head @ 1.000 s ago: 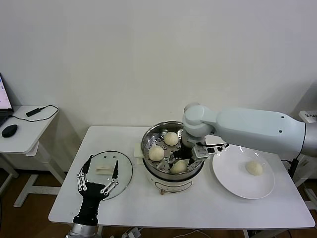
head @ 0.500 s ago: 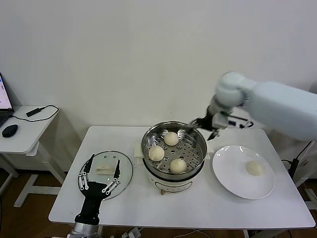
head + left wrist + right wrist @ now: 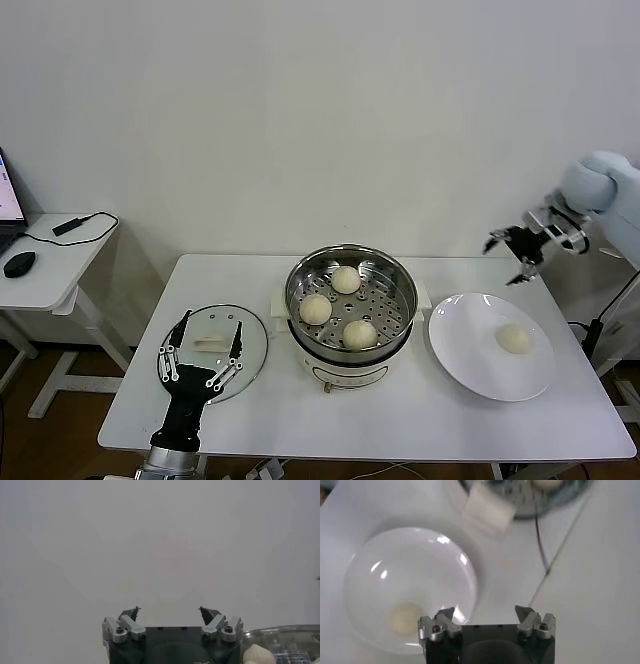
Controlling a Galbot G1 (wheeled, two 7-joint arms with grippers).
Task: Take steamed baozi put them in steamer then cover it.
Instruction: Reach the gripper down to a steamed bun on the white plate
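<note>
Three smooth cream-white round buns (image 3: 345, 279) already inside the shiny round stainless-steel steamer (image 3: 351, 300) on its white base; fourth bun (image 3: 514, 338) left on the flat white round plate (image 3: 470, 360) just right of the steamer; clear round glass lid (image 3: 250, 345) with white handle flat on the white table (image 3: 400, 420) left of the steamer, not yet placed; right gripper (image 3: 520, 245) raised above the plate's far side, wide open, empty; left gripper (image 3: 200, 355) parked over the lid, spread open, holding nothing.

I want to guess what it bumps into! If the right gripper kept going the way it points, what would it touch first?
Probably the white plate, near the last baozi: the open right gripper points down at it.
</note>
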